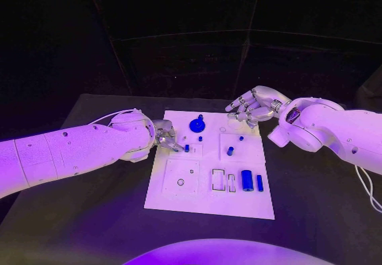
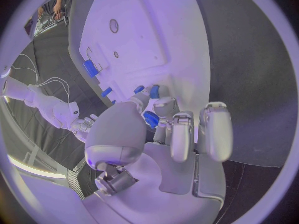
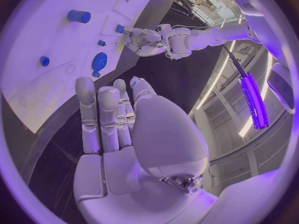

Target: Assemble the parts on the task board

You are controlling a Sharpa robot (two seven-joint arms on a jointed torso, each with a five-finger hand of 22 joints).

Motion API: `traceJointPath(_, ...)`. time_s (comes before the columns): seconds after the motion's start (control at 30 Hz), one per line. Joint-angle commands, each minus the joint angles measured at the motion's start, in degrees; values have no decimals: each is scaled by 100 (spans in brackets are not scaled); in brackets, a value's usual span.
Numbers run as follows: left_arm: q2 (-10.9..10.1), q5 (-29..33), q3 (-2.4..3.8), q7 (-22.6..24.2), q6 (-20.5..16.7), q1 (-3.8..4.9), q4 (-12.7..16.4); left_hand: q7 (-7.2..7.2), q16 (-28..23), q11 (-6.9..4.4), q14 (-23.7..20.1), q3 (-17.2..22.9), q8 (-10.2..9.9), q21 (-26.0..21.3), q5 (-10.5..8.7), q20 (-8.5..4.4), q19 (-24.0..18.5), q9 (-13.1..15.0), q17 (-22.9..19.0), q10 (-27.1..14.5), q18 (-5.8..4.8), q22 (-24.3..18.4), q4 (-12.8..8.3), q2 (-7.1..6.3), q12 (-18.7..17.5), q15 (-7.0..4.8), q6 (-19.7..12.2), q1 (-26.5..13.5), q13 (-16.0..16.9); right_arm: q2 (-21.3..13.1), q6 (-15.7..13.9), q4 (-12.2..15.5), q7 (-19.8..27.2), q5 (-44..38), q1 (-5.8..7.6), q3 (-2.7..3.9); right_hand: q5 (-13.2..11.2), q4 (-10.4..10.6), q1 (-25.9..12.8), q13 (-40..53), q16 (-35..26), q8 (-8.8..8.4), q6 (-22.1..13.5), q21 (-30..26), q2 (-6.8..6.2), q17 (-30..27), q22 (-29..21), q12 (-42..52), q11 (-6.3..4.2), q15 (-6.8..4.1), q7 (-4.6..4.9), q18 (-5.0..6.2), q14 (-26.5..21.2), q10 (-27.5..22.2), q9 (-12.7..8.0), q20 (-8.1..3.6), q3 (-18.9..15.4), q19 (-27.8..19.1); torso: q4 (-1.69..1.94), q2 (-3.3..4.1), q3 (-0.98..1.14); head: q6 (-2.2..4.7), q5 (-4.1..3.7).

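One small blue peg [image 2: 151, 119] pinched in your left robot hand [image 1: 165, 136] could slip or jam if tilted over the task board [image 1: 183, 199]; your right robot hand [image 1: 253, 107] hovers empty, fingers apart.

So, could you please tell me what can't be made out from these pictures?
- Left hand on the blue peg: in the head view the fingers cover the contact; in the left wrist view a small blue part sits among them, whether gripped is unclear.
- Task board: markings on its recesses are too small to read.
- Right hand: its palm side faces away in the head view.
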Motion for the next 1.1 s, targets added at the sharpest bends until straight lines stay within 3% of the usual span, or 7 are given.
traceJointPath(0.03, 8, 47, -2, -37, 16, 1, -19, 8, 19, 4, 605, -37, 17, -15, -2, -43, 216, 7, 1509, 10, 12, 286, 27, -10, 7, -26, 30, -94, -10, 2, -28, 7, 59, 16, 9, 3, 19, 20, -46, -9, -35, 19, -40, -40, -19, -5, -5, -21, 12, -3, -12, 98, 5, -27, -2, -9, 5, -47, -1, 0, 0, 2, -1)
traceJointPath(0.6, -52, 246, 1, -31, -287, 0, 35, 57, 19, 43, 605, -350, -21, -32, -2, -28, 218, -12, 1509, -79, 13, 282, 321, -122, -100, 1, -95, -504, -158, 20, -21, -24, 70, 16, 9, 3, 20, 27, -53, -11, -43, 19, -42, -45, -18, -10, -10, -21, 13, -2, -10, 99, 3, -29, -3, -8, 5, -49, 2, 2, 0, 15, -21)
traceJointPath(0.67, -82, 308, 3, -28, -366, 0, 62, 82, 19, 63, 605, -391, -72, -44, -2, -19, 214, -41, 1509, -142, 15, 271, 367, -134, -182, 17, -165, -540, -257, 23, -19, -30, 71, 16, 9, 3, 20, 27, -53, -11, -43, 19, -42, -45, -18, -10, -10, -21, 13, -2, -10, 99, 3, -29, -3, -8, 5, -49, 4, -1, -2, 17, -25)
traceJointPath(0.77, -122, 402, 5, -22, -461, 2, 95, 169, 19, 142, 605, -438, -202, -58, -4, 19, 209, -108, 1509, -579, 13, 261, 418, -153, -757, 79, -366, -535, -903, 27, -16, -36, 72, 16, 9, 3, 20, 27, -53, -11, -43, 19, -42, -45, -18, -10, -10, -21, 13, -2, -10, 99, 3, -29, -3, -8, 5, -49, 7, -4, -3, 16, -25)
traceJointPath(1.07, -280, 675, 13, 89, -751, 9, 229, 219, 19, 188, 605, -466, -262, -106, -1, 52, 191, -145, 1509, -722, 24, 211, 451, -167, -935, 117, -452, -511, -1102, 37, -7, -52, 80, 16, 9, 2, 23, 38, -63, -15, -54, 19, -46, -58, -19, -14, -23, -22, 14, 0, -9, 100, 1, -33, -3, -7, 7, -56, 0, 1, -3, 40, -31)
traceJointPath(1.1, -304, 781, 15, 189, -807, 14, 244, 248, 19, 217, 605, -454, -294, -252, -2, 73, 133, -168, 1509, -891, 59, 50, 448, -160, -1149, 139, -500, -455, -1340, 38, -7, -55, 80, 16, 9, 2, 23, 38, -63, -15, -54, 19, -46, -58, -19, -14, -23, -22, 14, 0, -9, 100, 1, -33, -3, -7, 7, -56, 2, 0, -4, 40, -37)
